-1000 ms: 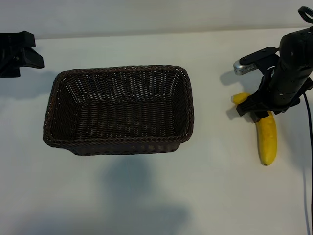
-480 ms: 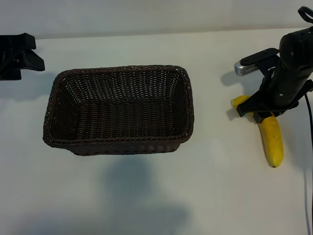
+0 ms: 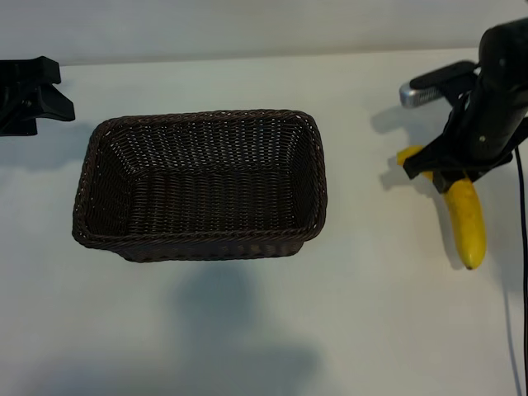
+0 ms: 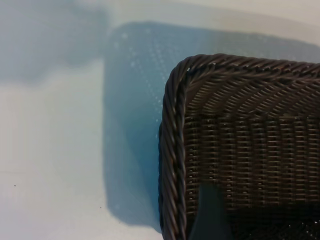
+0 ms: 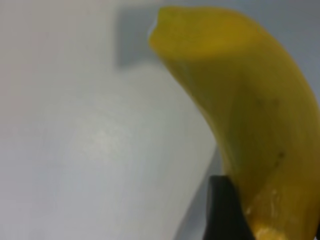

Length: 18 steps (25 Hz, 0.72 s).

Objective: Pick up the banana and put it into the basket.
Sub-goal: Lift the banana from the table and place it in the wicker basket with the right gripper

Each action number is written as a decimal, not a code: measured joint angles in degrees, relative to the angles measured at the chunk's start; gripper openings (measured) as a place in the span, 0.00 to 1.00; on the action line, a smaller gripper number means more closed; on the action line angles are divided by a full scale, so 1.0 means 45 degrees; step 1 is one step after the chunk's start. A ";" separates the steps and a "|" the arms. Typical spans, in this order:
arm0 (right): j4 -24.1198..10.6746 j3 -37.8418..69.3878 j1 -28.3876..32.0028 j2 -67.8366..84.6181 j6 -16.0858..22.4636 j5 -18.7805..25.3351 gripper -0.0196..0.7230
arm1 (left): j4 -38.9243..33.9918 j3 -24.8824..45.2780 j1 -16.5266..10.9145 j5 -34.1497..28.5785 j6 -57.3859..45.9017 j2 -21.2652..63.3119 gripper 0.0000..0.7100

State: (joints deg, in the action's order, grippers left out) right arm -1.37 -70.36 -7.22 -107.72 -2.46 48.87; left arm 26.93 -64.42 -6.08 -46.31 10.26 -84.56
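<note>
White tabletop (image 3: 247,330): right gripper (image 3: 452,171) clamped on banana (image 3: 466,219), now raised slightly; basket (image 3: 202,239) well leftward, unmoved; left gripper (image 3: 58,95) parked, jaws apart.

Bright, even light fell from above, the basket (image 3: 200,183) threw a soft shadow forward on the table (image 3: 247,330), and the banana (image 5: 250,110) blurred near the jaws.
</note>
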 joint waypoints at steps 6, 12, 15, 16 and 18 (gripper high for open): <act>0.0005 -0.0670 0.0000 0.0520 0.0000 0.1043 0.57 | 0.0025 0.0000 0.0000 -0.0051 0.0000 0.0000 0.77; 0.0043 -0.1526 0.0000 0.0605 0.0000 0.2008 0.57 | 0.0075 0.0000 0.0000 -0.0197 0.0000 0.0000 0.77; 0.0043 -0.1663 0.0000 0.0614 0.0000 0.2150 0.57 | 0.0075 0.0000 0.0000 -0.0228 0.0000 0.0000 0.77; 0.0043 -0.1663 0.0000 0.0614 0.0000 0.2179 0.57 | 0.0075 0.0000 0.0000 -0.0228 0.0000 0.0000 0.77; 0.0075 -0.1663 0.0000 0.0614 0.0000 0.2206 0.57 | 0.0171 0.0000 0.0000 -0.0237 0.0000 0.0000 0.77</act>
State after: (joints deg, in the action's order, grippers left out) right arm -1.03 -77.84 -7.22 -104.96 -2.46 58.80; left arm 27.70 -64.42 -6.08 -47.38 10.26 -84.56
